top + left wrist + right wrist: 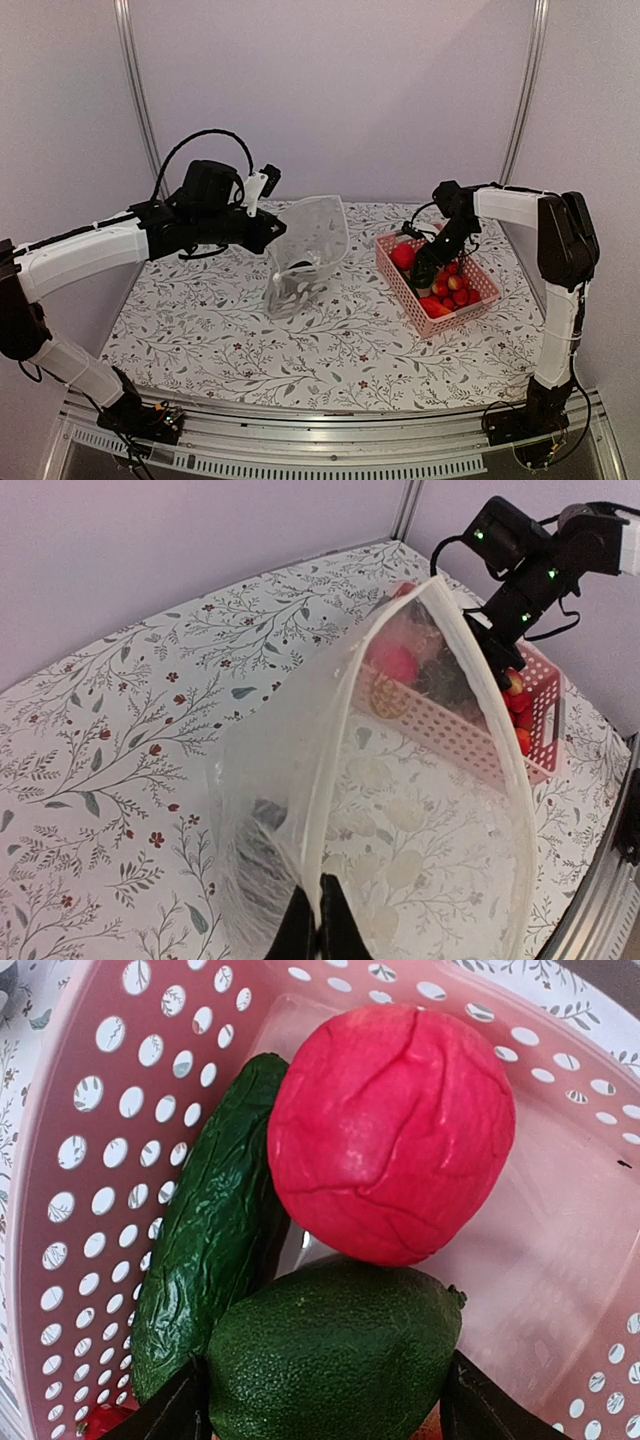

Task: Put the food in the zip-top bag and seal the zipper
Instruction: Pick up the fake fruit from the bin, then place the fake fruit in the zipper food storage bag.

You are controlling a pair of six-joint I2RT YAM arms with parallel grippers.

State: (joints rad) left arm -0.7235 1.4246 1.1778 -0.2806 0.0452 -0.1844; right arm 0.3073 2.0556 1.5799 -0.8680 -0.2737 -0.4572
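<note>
Currently working over a flower-print table [200, 340]. Holding the clear bag [305, 255] upright near the table's middle, lower end seemingly resting on the cloth, with the left gripper [318, 935] pinching its rim, jaws clenched tight on the plastic; most likely gripping there to hang the mouth wide for loading. Tilting that mouth up and rightward, toward the pink basket [400, 285], with the mouth's long axis running from the pinch straight out to the far tip near the basket. Reaching down into the basket, just right of the bag, with the right gripper [325, 1422]. Finding most of the food [450, 290] lying in there, a dark piece already in the bag: a red round fruit [390, 1130] pressing against the rest; a long dark green piece [205, 1240] lying along the holed wall, lengthwise beside the fruit; a green round piece [330, 1350] sitting between the parted jaws, flanked closely on both sides, no sure squeeze showing, presumably being lined up for a pick. Showing the zipper [325, 800] unsealed, strips bowing well apart.
</note>
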